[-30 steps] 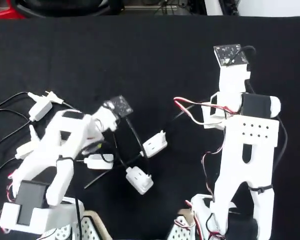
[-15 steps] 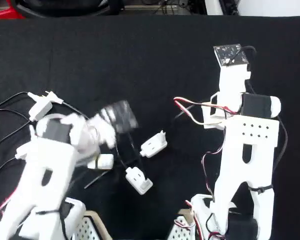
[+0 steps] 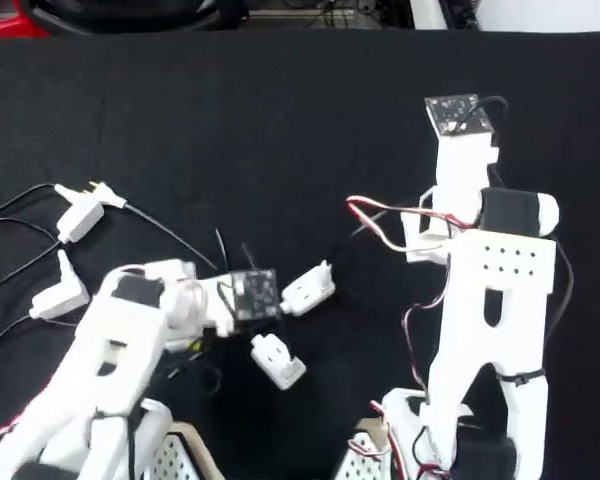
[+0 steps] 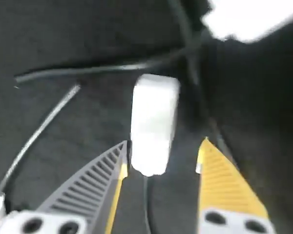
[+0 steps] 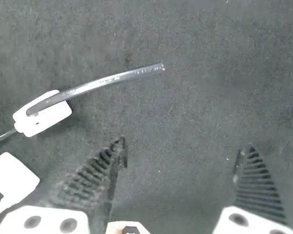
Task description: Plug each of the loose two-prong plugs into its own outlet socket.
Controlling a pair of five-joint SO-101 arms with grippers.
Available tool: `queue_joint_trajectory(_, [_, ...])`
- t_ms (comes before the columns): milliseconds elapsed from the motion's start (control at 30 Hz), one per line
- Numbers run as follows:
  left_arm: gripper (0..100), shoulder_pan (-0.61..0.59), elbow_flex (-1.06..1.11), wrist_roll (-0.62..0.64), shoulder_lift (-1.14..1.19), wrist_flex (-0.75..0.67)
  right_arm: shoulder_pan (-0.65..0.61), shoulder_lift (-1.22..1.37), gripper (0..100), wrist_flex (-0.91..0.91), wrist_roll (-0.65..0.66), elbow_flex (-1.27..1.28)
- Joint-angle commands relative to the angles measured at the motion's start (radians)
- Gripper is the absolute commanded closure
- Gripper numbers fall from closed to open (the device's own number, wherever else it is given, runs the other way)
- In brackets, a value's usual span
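Currently left gripper (image 4: 164, 144) is spread, straddling the near end of a white plug (image 4: 154, 117) lying on the worktop (image 3: 280, 130). Its long axis runs straight ahead between the jaws; right gripper (image 5: 183, 146) spread too, well apart.

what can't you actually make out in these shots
Left wrist view: white block between the open left pincer fingers is blurred; plug or socket unclear.
High view: that arm's wrist board hides what lies under it.
Right wrist view: white plug cut off by the picture's edge.
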Motion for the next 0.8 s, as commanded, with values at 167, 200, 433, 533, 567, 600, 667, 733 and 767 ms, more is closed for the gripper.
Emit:
queue_joint_trajectory(167, [77, -0.074, -0.228, 0.009, 0.153, 0.015, -0.008, -0.002, 65.8, -0.014, 0.006, -0.005])
queue_joint_trajectory(200, [77, -0.074, -0.252, 0.009, 0.150, 0.041, -0.008, -0.002, 65.8, -0.014, 0.006, -0.005])
queue_joint_trajectory(433, [77, -0.070, -0.346, 0.015, 0.155, 0.089, -0.009, -0.002, 65.8, -0.012, 0.006, -0.005])
queue_joint_trajectory(533, [77, -0.074, -0.337, 0.034, 0.184, 0.044, -0.009, -0.002, 65.8, -0.011, 0.006, -0.004])
queue_joint_trajectory(567, [77, -0.076, -0.337, 0.055, 0.198, 0.029, -0.009, -0.002, 65.8, -0.011, 0.006, -0.004])
queue_joint_trajectory(600, [77, -0.088, -0.337, 0.075, 0.216, 0.017, -0.009, -0.002, 65.8, -0.011, 0.006, -0.004])
queue_joint_trajectory(667, [77, -0.105, -0.346, 0.133, 0.238, -0.015, -0.009, -0.002, 65.8, -0.011, 0.006, -0.004])
queue_joint_trajectory(733, [77, -0.117, -0.341, 0.242, 0.244, -0.072, -0.009, -0.002, 65.8, -0.011, 0.006, -0.004])
queue_joint_trajectory(767, [77, -0.131, -0.335, 0.296, 0.244, -0.094, -0.009, -0.002, 65.8, -0.011, 0.006, -0.004])
